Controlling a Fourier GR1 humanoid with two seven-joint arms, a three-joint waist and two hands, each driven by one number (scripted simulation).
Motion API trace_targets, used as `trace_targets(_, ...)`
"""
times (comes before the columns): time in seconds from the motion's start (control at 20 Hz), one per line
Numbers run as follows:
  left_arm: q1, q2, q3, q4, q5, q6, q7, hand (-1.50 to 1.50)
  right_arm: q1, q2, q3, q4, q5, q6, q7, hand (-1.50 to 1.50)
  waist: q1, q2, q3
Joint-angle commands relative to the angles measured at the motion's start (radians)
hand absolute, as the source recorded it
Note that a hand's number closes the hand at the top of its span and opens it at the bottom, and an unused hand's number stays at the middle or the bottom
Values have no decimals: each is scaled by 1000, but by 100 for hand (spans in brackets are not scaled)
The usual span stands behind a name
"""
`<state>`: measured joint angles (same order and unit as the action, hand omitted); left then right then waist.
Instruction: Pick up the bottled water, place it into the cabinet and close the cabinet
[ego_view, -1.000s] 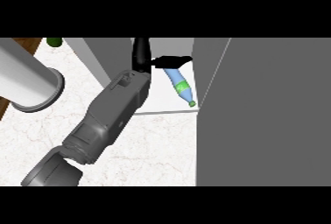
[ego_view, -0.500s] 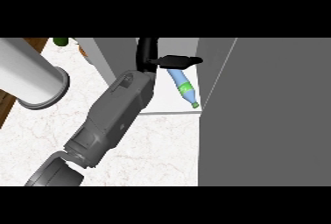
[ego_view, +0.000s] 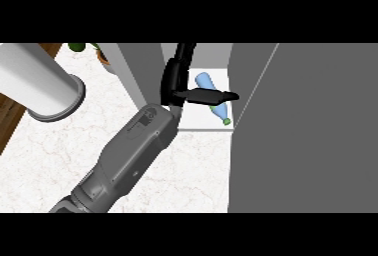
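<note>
Lying in cabinet (ego_view: 195, 123): one bottled water (ego_view: 206, 80); one left hand (ego_view: 177, 80) beside it, fingers straight, thumb across bottle.

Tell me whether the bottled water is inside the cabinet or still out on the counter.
Inside: the bottled water lies on the cabinet's white floor, between its grey wall and open door.

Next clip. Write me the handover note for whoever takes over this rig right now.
Left hand: open, fingers straight, inside the cabinet, just over the bottled water.
Right hand: not in view.
Bottled water: lying on the cabinet floor, green cap toward the front.
Done: bottled water is in the cabinet.
Left: pull the left hand out, then swing the open door shut.
</note>
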<state>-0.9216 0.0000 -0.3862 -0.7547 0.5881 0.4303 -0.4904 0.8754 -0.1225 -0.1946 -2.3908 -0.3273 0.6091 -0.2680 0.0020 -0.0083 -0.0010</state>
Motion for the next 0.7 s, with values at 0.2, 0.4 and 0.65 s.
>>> trace_targets(0.2, 265, 20, -121, -373, -32, 43, 76, -150, 21, 22, 35, -148, -9, -51, 79, -150, 17, -4, 0)
trace_targets(0.4, 371, 49, -161, -535, -50, 75, 117, -150, 36, 38, 62, -168, 12, -60, 78, -150, 12, -1, 0)
trace_targets(0.65, 579, 139, -206, -726, -47, 47, 126, -150, 60, 2, 91, -171, 14, -9, 75, -150, 10, -1, 0)
